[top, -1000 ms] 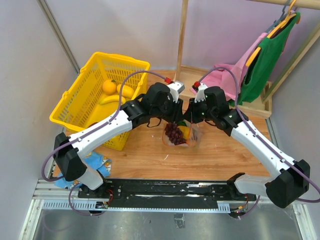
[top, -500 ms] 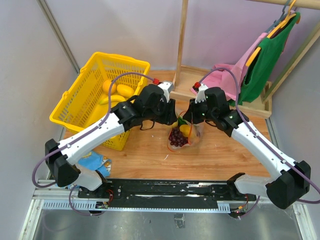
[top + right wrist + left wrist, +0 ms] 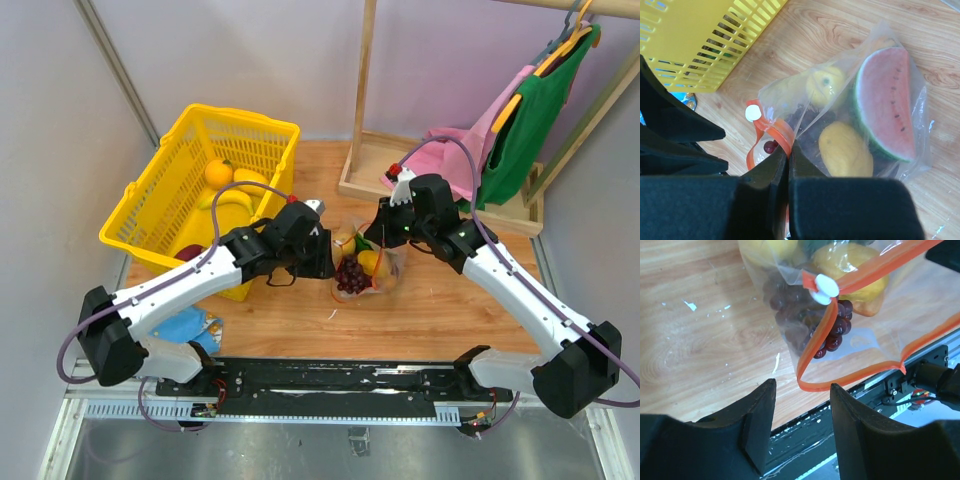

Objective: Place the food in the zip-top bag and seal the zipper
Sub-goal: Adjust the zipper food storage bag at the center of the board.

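The bag (image 3: 367, 266) lies at the middle of the table (image 3: 290, 310), with the yellow basket (image 3: 150, 215) at its 10 o'clock. It is thin, clear, crinkly film: light, floppy and slick, so it will likely sag and fold wherever it is not held. Inside show a watermelon wedge (image 3: 887, 105), a yellow fruit (image 3: 845, 150) and dark grapes (image 3: 832, 330). These look like hard, light plastic pieces, apt to roll to the low end if the bag tips. An orange (image 3: 219, 172) and a banana (image 3: 235, 200) lie in the basket.

The right gripper (image 3: 789, 152), at the bag's 1 o'clock, has its jaws pressed together on the mouth edge by the red zipper (image 3: 815, 347), pinning that side. The left gripper (image 3: 804, 390), at the bag's 9 o'clock, stands with jaws apart and nothing between them. The zipper's slack loop hangs just beyond its tips, and the mouth gapes open.

The strip looks like the stiffest part of the bag, hence the best hold. For sealing, the small white slider (image 3: 826, 286) seems the place to pinch, with the far end pulled taut; bare film would probably slip.
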{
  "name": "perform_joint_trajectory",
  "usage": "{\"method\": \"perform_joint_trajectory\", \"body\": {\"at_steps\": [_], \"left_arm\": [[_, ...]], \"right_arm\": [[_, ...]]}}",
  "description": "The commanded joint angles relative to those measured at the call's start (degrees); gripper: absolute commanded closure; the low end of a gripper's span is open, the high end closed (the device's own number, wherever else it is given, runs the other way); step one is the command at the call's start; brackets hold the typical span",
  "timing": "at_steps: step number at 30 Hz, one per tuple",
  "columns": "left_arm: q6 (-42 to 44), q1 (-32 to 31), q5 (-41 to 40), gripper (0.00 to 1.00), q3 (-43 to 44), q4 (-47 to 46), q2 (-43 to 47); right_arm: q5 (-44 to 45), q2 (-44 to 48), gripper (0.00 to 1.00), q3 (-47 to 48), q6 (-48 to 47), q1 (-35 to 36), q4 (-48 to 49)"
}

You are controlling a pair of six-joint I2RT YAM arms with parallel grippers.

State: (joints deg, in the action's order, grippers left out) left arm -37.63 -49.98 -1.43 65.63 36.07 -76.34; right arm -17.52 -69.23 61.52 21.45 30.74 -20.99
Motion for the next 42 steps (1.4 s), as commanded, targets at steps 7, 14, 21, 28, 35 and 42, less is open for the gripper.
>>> {"method": "perform_joint_trajectory", "body": {"at_steps": [7, 14, 21, 28, 35, 42], "left_arm": [[-2.63, -1.47, 1.57, 0.51, -2.65, -3.63, -4.74], [-1.38, -1.79, -0.56, 0.64, -2.62, -3.38, -9.14], [0.70, -1.88, -1.03, 0.99, 1.33, -0.63, -9.50], [4.05, -1.88, 0.96, 1.00, 15.70, 5.57, -6.48], [5.19, -1.31, 1.09, 1.00, 21.11, 8.38, -7.67], [4.61, 1.20, 5.52, 1.00, 20.79, 11.52, -9.88]], "right_arm": [[-1.82, 0.45, 0.98, 0.03, 1.81, -0.71, 2.79], [-1.64, 0.44, 0.98, 0.04, 1.68, -0.68, 2.42], [0.47, 0.82, 0.98, 0.97, -0.59, -0.77, 0.44], [7.26, 0.23, 0.98, 4.28, -7.19, -1.31, -5.92], [9.47, -1.87, 0.98, 4.91, -9.60, -3.54, -10.57], [10.02, -2.95, 0.98, 4.85, -11.47, -5.16, -13.94]]}}
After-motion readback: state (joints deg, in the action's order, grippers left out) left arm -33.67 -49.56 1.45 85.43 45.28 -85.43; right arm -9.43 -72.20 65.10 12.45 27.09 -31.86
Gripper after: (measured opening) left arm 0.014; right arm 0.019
